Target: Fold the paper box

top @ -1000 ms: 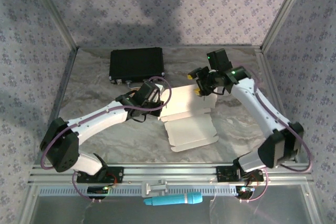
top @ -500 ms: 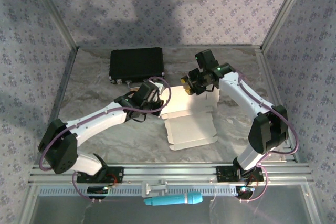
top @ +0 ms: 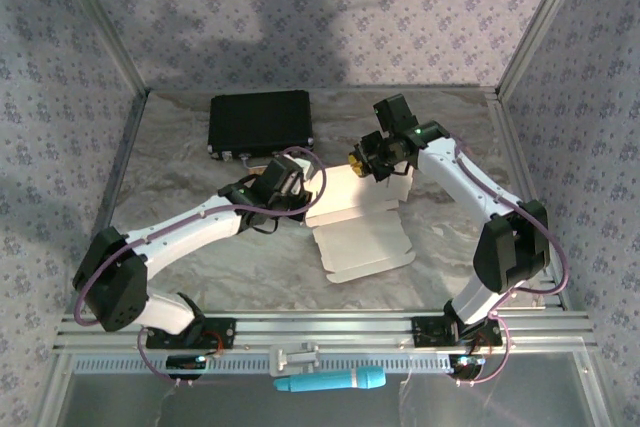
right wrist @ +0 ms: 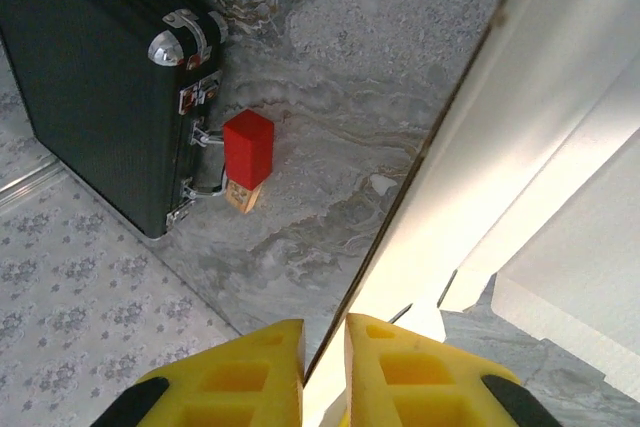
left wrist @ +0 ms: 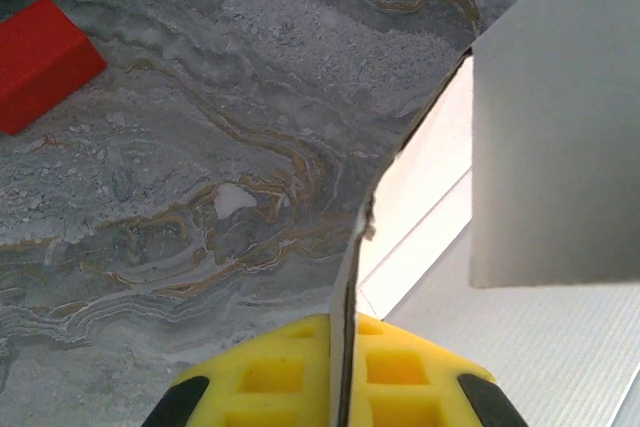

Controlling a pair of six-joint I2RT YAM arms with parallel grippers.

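Thin white cardboard paper box (top: 365,247) w/ flaps and notched tabs sits mid-table on the grey veined marble table (top: 230,272). It's half-formed: rear part raised into walls, front panel lying flat toward the arms' bases. The black rectangular hard case (top: 258,122) w/ metal latches lies behind it to the left, apart from it.

In top view the left gripper (left wrist: 340,377) is at the box's left side. Its wrist view shows the yellow pads (left wrist: 265,377) squeezed together w/ the thin edge of an upright cardboard wall pinched btw them, no gap on either side. So it's clamped on the paper box wall. Another white panel stands at the right of that view.

In top view the right gripper (right wrist: 323,372) is at the box's rear edge. In its wrist view the yellow pads (right wrist: 400,372) sit either side of an upright cardboard wall seen nearly edge-on, jaws standing at a narrow slot. The pad on the view's left looks to be against the wall's edge. A sliver of white shows beside the other pad, so can't tell if it's actually gripping or just bracketing the wall.

A small red block (right wrist: 248,145) stands on the marble just beside the case's latches, well apart from both grippers.
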